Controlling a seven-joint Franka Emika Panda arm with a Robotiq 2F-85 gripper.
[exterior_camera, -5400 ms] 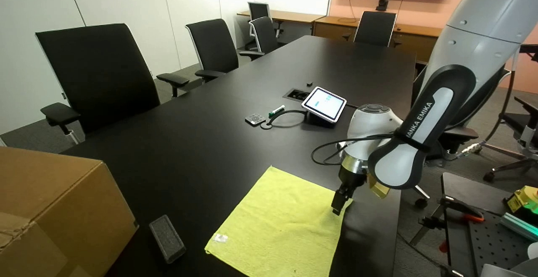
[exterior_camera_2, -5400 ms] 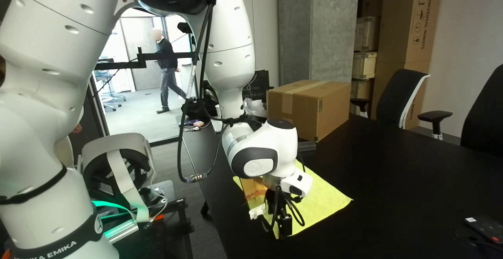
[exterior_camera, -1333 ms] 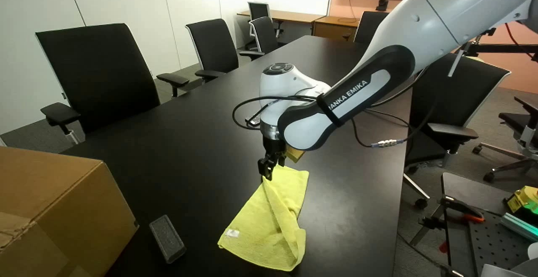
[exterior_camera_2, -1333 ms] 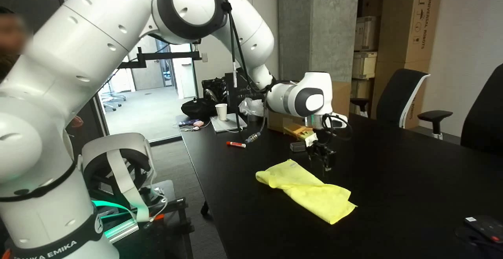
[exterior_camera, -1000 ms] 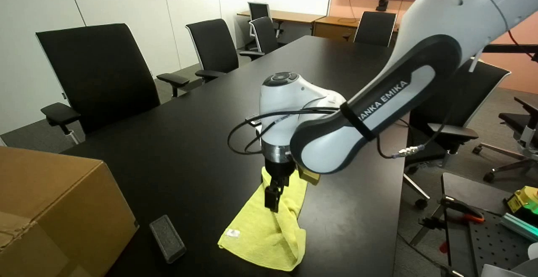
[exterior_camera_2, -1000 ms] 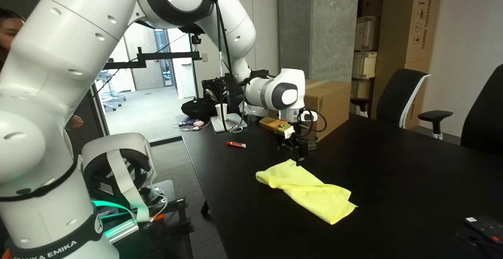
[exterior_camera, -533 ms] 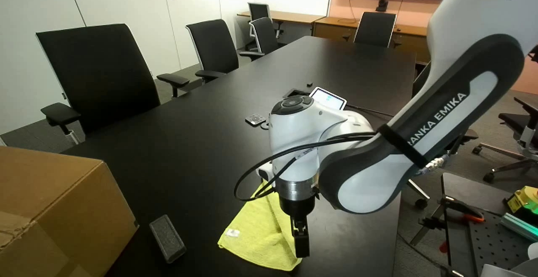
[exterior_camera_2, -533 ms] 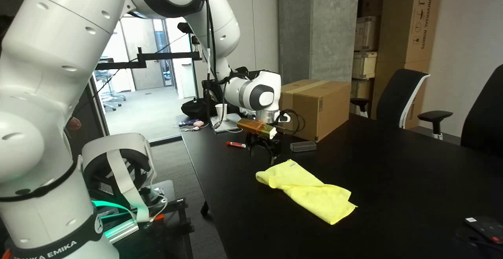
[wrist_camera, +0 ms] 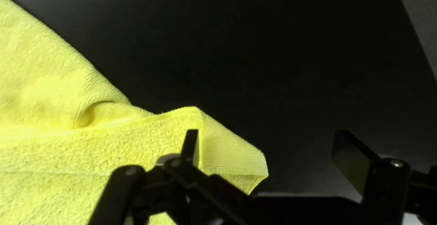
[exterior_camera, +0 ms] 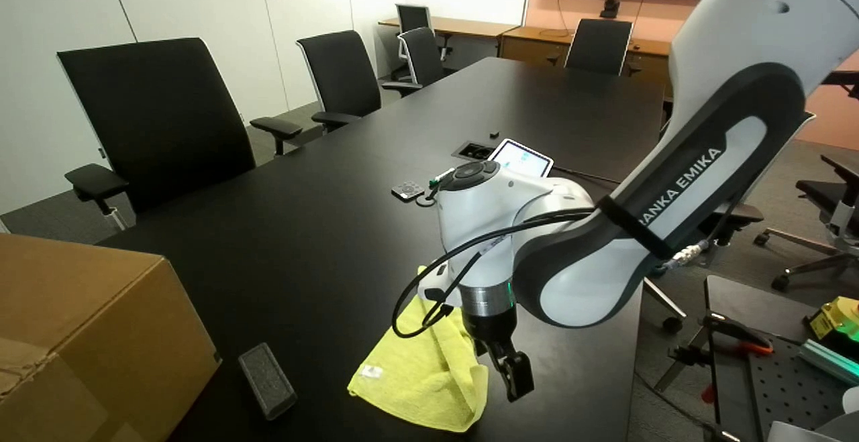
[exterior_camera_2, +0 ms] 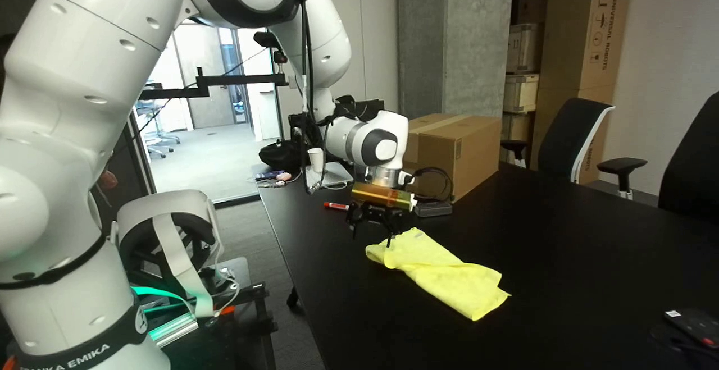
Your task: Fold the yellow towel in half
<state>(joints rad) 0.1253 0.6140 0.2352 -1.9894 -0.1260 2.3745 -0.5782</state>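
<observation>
The yellow towel (exterior_camera: 423, 388) lies on the dark table, unevenly folded over itself in a narrow, creased shape, with a white tag at one corner. It shows in both exterior views (exterior_camera_2: 444, 277). In the wrist view the towel (wrist_camera: 85, 143) fills the lower left, with a turned-up corner flap between the fingers' lines of sight. My gripper (exterior_camera: 500, 369) is open and empty, above the table beside the towel's folded edge. Its spread fingers also show in an exterior view (exterior_camera_2: 371, 239) and in the wrist view (wrist_camera: 266, 146), one finger over the towel and the other over bare table.
A cardboard box (exterior_camera: 100, 341) and a dark grey block (exterior_camera: 267, 381) stand near the towel's tagged side. A tablet (exterior_camera: 520, 159) stands farther along the table. A red marker (exterior_camera_2: 336, 206) lies behind the gripper, and a black remote (exterior_camera_2: 694, 325) lies near a table side.
Since the oldest frames the flat towel has been folded over and let go. The gripper has since moved from the towel's far end to beside its folded edge and turned, while the towel stayed still.
</observation>
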